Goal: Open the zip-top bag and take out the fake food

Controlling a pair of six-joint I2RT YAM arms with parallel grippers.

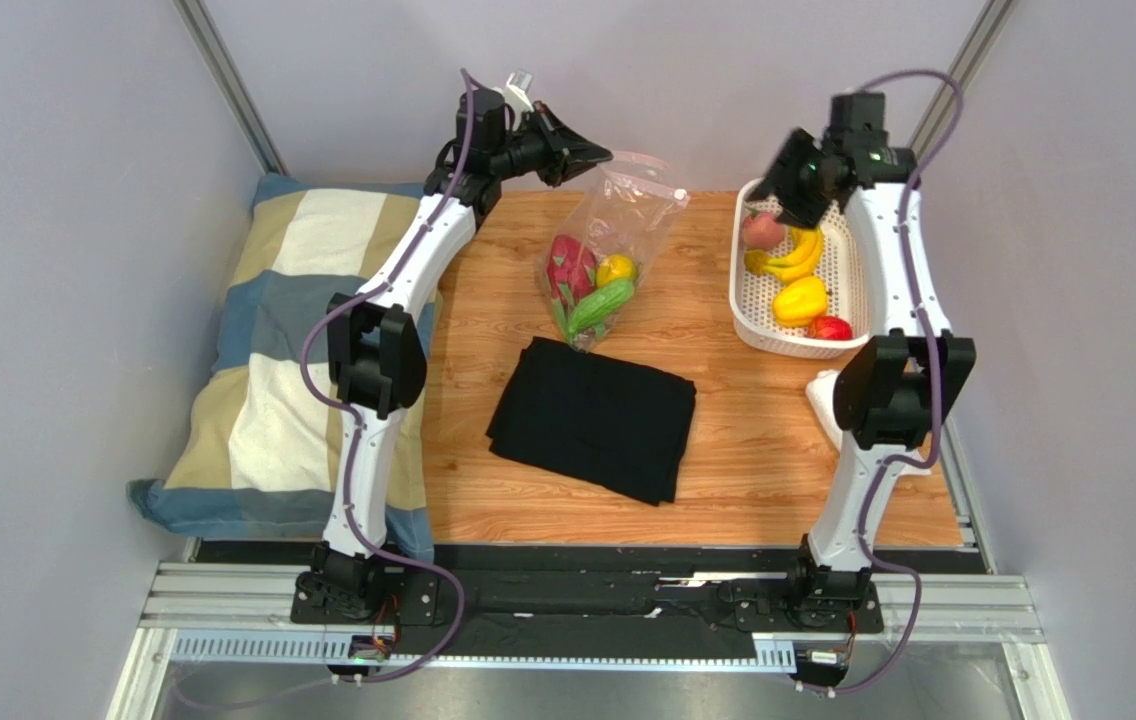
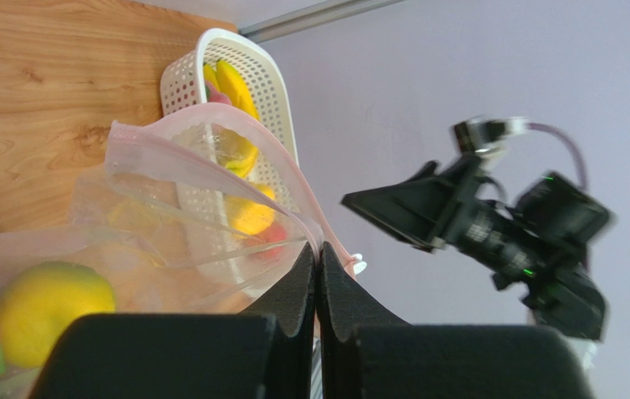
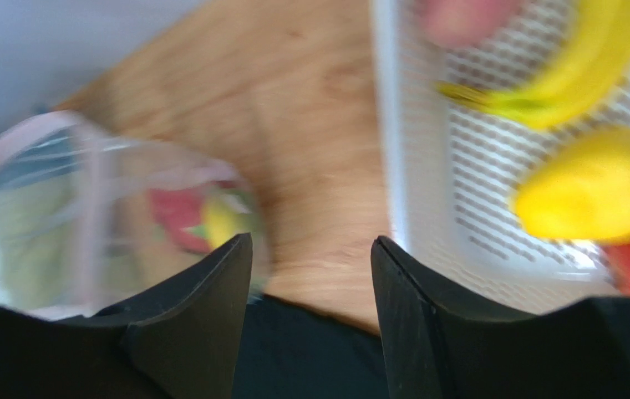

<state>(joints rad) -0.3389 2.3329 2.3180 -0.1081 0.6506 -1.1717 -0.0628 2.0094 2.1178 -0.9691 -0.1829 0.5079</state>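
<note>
The clear zip-top bag [image 1: 622, 210] hangs tilted over the far middle of the wooden table, mouth open. My left gripper [image 1: 586, 156] is shut on its pinkish zip strip [image 2: 210, 162], pinched at the fingertips [image 2: 318, 253]. Fake food lies in the bag's low end: a pink-red spiky fruit [image 1: 571, 266], a yellow piece [image 1: 616, 270], a green piece [image 1: 600, 308]. More fake food sits in the white basket [image 1: 741, 305]: bananas [image 1: 794, 252], a yellow piece [image 1: 800, 300], a red piece [image 1: 830, 327], a pinkish fruit [image 1: 762, 230]. My right gripper [image 1: 779, 192] hovers over the basket's far left end, open [image 3: 310, 245], holding nothing.
A folded black cloth [image 1: 594, 417] lies in the middle of the table, just in front of the bag. A checked pillow [image 1: 281, 338] lies along the table's left side. Grey walls close in behind and on both sides.
</note>
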